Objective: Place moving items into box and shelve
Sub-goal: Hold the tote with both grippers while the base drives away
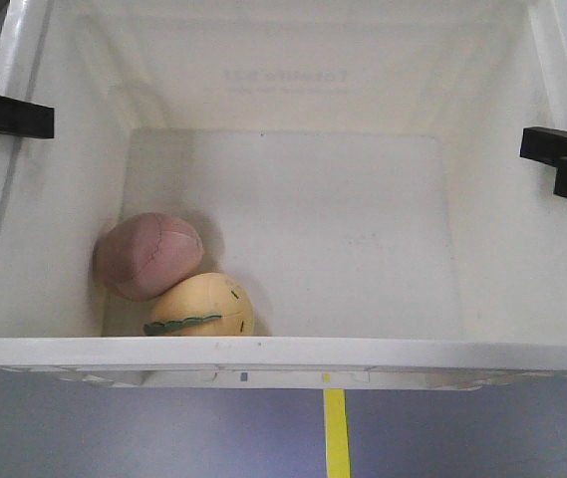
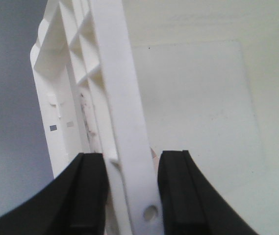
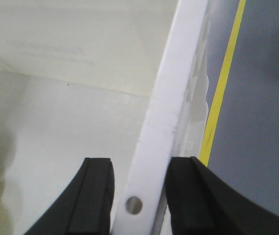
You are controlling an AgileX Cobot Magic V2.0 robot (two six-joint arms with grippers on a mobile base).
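White box (image 1: 283, 352): floor bare at centre and right of frame.
Pink ball (image 1: 148, 255), yellow ball (image 1: 203, 307): touching, in the lower left corner inside.
Left gripper (image 2: 132, 166): jaws clamp left rim.
Right gripper (image 3: 139, 169): jaws clamp right rim.

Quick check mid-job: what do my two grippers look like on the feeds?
Both the left gripper and the right gripper have matte black, blocky fingers that flare in a curve toward the base, with flat inner faces. No cables, markings or labels show on them in any view.
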